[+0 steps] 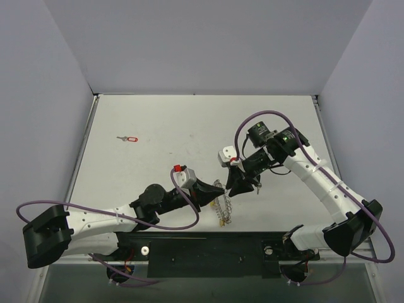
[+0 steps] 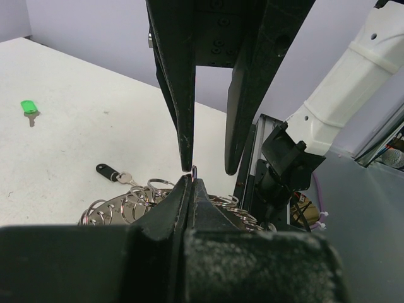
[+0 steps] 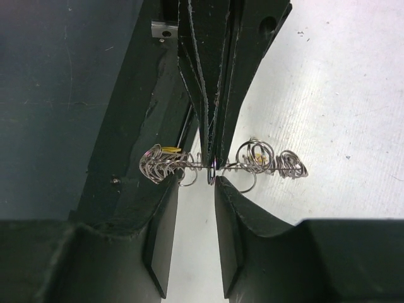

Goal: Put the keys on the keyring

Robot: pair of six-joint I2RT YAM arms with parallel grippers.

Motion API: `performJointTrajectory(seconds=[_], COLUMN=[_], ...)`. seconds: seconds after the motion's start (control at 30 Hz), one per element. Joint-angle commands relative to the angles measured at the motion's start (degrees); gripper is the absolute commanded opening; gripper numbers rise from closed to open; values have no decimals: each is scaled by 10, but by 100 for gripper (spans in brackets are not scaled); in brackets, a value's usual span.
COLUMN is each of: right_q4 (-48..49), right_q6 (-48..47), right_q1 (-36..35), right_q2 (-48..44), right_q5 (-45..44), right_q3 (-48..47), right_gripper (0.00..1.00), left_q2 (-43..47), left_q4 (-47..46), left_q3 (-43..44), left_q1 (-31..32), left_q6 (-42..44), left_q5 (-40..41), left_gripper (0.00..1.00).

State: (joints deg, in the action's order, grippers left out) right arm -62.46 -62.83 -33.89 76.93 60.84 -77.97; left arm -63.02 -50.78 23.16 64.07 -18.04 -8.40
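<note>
Left tool (image 2: 191, 180) pinched shut on keyring (image 3: 278, 163) wire at its tips. Right tool (image 3: 197, 182) part-open, empty, straddling same wire. Risk: off-centre closing hits left tool's tips, twisting ring loose.

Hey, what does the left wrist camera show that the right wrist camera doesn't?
Only the left wrist view: a green-headed key and a dark-headed key lying loose on the table. Only the right wrist view: a yellow bit among the rings, perhaps a key head. Both: the keyring pinched in the shut left gripper, with the right gripper open, one finger on either side of the ring's wire.
</note>
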Motion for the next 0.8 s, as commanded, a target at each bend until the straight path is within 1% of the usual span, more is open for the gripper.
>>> performJointTrajectory(seconds=[0.0, 0.23, 0.3, 0.33, 0.47, 0.5, 0.53, 0.57, 0.6, 0.67, 0.7, 0.77], right_q4=[-7, -6, -7, -6, -8, -7, -9, -9, -10, -10, -10, -11], right_q6=[3, 3, 5, 6, 13, 27, 35, 52, 58, 68, 76, 78], right_q1=[-8, -14, -13, -13, -13, -12, -8, -4, 10, 43, 71, 110], right_q2=[8, 9, 9, 9, 3, 2, -5, -12, -28, -55, -64, -93], right_q5=[17, 17, 16, 15, 25, 25, 27, 28, 34, 48, 53, 59], right_q3=[-11, -9, -10, -9, -6, -9, -12, -16, -19, -19, -14, 0], right_gripper=[25, 16, 8, 1, 0, 4, 22, 29, 42, 51, 55, 57], left_q2=[0, 1, 4, 4, 9, 11, 18, 24, 36, 64, 73, 105], left_q4=[-67, -69, -69, -70, -70, -70, -66, -62, -53, -28, -13, 27], left_q3=[33, 31, 29, 27, 21, 19, 16, 13, 12, 9, 10, 15], left_q1=[2, 2, 2, 2, 1, 1, 1, 0, -1, -4, -5, -9], left_q6=[-9, -9, -8, -6, 0, 9, 19, 34, 47, 77, 102, 135], left_q5=[-6, -4, -3, -2, -6, -10, -24, -33, -62, -102, -120, -157], left_gripper=[0, 0, 0, 0, 0, 0, 0, 0, 0, 0, 0, 0])
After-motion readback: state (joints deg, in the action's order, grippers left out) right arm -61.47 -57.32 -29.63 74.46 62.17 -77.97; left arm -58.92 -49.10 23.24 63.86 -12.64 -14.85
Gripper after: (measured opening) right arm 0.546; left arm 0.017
